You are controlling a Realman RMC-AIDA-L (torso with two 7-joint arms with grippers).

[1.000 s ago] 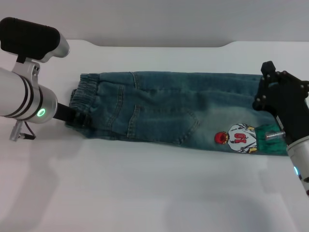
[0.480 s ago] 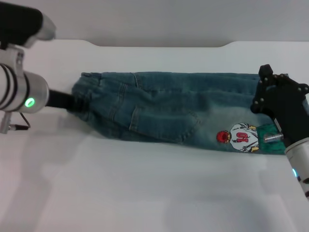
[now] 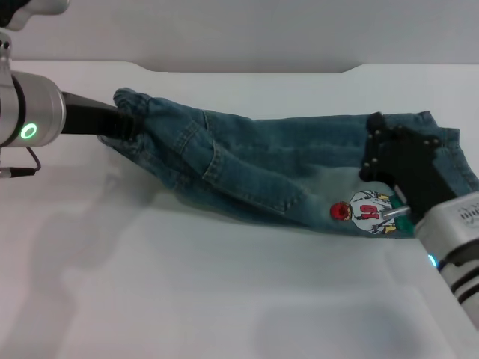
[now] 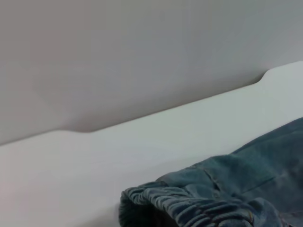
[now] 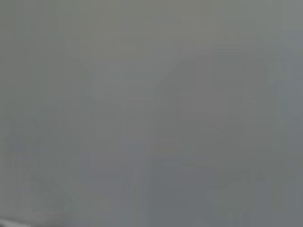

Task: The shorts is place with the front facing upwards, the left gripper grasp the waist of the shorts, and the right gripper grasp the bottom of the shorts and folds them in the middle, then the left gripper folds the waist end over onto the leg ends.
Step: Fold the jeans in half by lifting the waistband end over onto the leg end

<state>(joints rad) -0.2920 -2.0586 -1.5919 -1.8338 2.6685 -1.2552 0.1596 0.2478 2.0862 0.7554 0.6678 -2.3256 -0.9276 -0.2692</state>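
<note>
The blue-green denim shorts (image 3: 247,164) lie folded lengthwise across the white table, back side up, with the cartoon print (image 3: 367,212) near the right end. My left gripper (image 3: 126,126) is shut on the ruffled waist (image 3: 131,101) and holds it raised off the table at the far left; the left wrist view shows that gathered band (image 4: 189,205) close up. My right gripper (image 3: 382,161) sits over the leg ends (image 3: 449,149), black claw above the cloth. The right wrist view shows only plain grey.
The white table (image 3: 187,299) stretches bare in front of the shorts. Its back edge meets a grey wall (image 3: 247,45) just behind the cloth. My right arm's white forearm (image 3: 456,254) fills the near right corner.
The left gripper has risen and moved back with the waist, pulling the left half of the shorts up off the table. The right gripper has shifted left and the leg ends now show behind it.
</note>
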